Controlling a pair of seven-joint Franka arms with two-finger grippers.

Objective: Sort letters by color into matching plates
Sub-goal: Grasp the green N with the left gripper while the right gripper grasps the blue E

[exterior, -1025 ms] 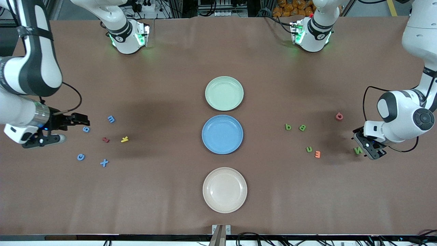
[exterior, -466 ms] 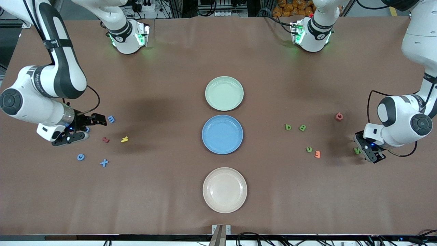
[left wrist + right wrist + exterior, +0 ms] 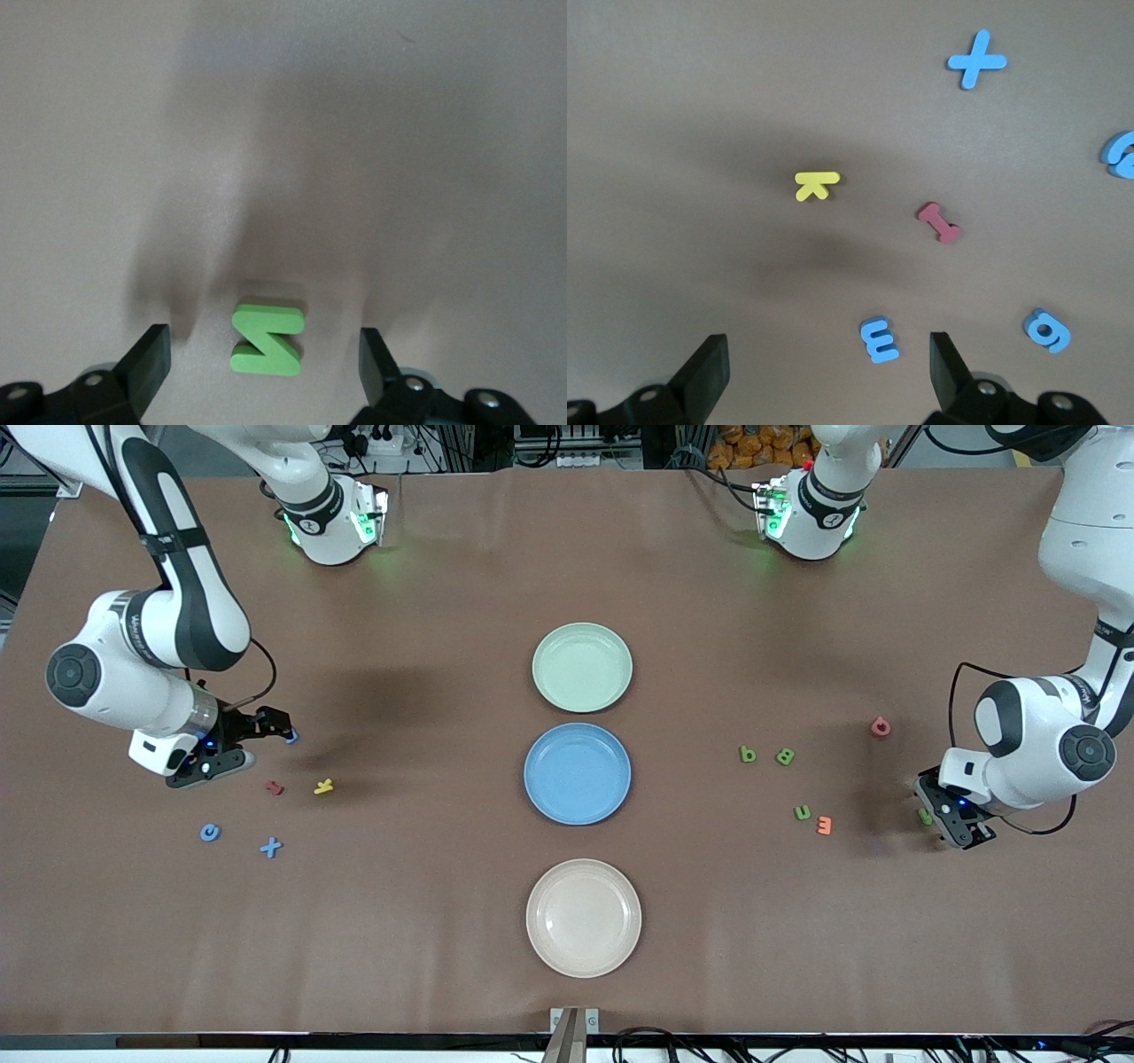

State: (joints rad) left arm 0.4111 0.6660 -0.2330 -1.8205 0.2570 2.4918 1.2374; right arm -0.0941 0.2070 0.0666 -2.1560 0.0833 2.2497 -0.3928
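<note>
The mint green plate [image 3: 582,667] and the blue plate [image 3: 577,773] lie mid-table. My left gripper [image 3: 944,816] is low and open, its fingers [image 3: 151,359] standing on either side of the green N [image 3: 267,340] without touching it. Green b [image 3: 748,755], B [image 3: 785,756] and u [image 3: 802,812] lie beside it, toward the plates. My right gripper [image 3: 265,742] hangs open over the blue m [image 3: 879,341]. The blue a [image 3: 1048,330], c [image 3: 210,833] and x [image 3: 271,848] lie close by.
A beige-pink plate [image 3: 583,918] sits nearest the front camera. A red letter [image 3: 275,787] and a yellow one [image 3: 323,786] lie among the blue letters. Another red letter [image 3: 881,727] and an orange one [image 3: 824,825] lie among the green letters.
My right arm has swung toward the plates, from beside the blue a to over the blue m. My left gripper has shifted over the green N, and its fingers have drawn in slightly.
</note>
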